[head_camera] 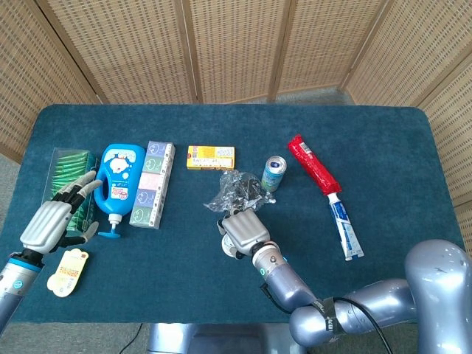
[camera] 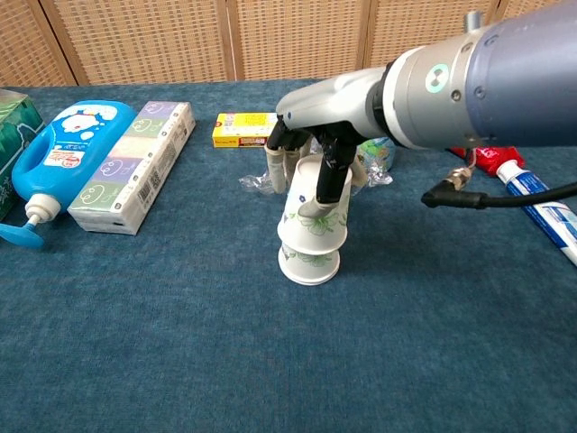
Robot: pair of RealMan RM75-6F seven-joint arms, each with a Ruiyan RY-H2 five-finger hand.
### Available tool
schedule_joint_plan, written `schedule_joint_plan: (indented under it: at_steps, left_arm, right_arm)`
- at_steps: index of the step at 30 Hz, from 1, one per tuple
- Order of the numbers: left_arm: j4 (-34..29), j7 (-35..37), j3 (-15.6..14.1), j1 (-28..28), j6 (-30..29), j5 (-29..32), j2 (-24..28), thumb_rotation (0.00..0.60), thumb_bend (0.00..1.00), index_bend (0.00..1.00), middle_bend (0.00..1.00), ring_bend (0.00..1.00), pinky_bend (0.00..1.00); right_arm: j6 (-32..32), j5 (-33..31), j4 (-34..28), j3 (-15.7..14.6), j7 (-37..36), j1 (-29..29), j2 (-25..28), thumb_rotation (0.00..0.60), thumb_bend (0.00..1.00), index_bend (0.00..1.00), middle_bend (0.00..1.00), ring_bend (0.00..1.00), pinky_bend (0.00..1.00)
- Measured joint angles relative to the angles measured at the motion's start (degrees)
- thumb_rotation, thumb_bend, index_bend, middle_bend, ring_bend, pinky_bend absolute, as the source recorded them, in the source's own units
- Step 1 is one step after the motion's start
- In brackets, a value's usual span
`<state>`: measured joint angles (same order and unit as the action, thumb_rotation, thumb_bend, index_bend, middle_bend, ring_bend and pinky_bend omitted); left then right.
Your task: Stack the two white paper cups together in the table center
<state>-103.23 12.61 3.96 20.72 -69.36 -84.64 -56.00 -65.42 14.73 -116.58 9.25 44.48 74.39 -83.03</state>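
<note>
Woven cane screens stand behind a table (head_camera: 383, 147) covered in dark blue cloth, and every place below is given from the lower paper cup (camera: 308, 261), which sits upside down near the table's middle.

Well off to that cup's left lie the blue pump bottle (head_camera: 119, 181) and the pack of tissues (head_camera: 151, 184) beside it. The left hand (head_camera: 53, 217) hovers further left again, fingers spread and holding nothing. Behind the cup is a yellow box (head_camera: 211, 157). Just behind it lies crumpled clear plastic (head_camera: 234, 189), with a drinks can (head_camera: 273, 172) a little to the right. Well to the right lie a red packet (head_camera: 313, 164) and a toothpaste tube (head_camera: 345, 227).

Directly above the lower cup, the right hand (camera: 311, 162) grips the upper paper cup (camera: 315, 208). Its fingers (camera: 332, 171) are wrapped over the upturned base and down the sides. This cup is also inverted and already sleeved partway over the lower one. It leans slightly, its base tipped toward the right.

The relation that matters is between the two cups' long axes. Both are near upright, but the upper one looks a touch off true. The right hand is on the job, and the left is far away. My judgement is that the next move calls for squaring the upper cup, pressing it straight down, then letting go.
</note>
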Motion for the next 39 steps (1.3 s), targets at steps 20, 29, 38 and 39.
schedule_joint_plan:
  at_steps: [20,29,38,39]
  left_arm:
    - [-1.1,-0.8,0.0,-0.3,-0.6,-0.2,0.6,0.6,0.47,0.07,0.0,0.0,0.1]
    - [-2.7,-2.5,-0.3,-0.7,-0.9,-0.4,0.9,0.6,0.47,0.07,0.0,0.0,0.09]
    - [-4.0,-3.9,-0.5,-1.8,-2.2,0.4,1.5,0.6,0.47,0.05,0.0,0.0,0.06]
    - [-4.0,-4.0,-0.6,-2.0,-2.3,0.6,1.6,0.6,0.47,0.05,0.0,0.0,0.06]
  right_arm:
    - [0.1,2.2,-0.9,-1.0,-0.5,-2.1,0.8,0.6,0.34,0.0,0.06,0.0,0.39]
    - [-1.5,7.4,-4.7,-1.3,-4.7,-6.7,8.1,0.6,0.33,0.0,0.08,0.0,0.39]
    - [-3.1,20.2,-5.4,-3.0,-12.6,-14.9,15.1,0.6,0.34,0.0,0.08,0.0,0.35]
    - [-3.6,22.6,-5.0,-3.4,-13.7,-16.3,15.7,0.6,0.34,0.0,0.08,0.0,0.34]
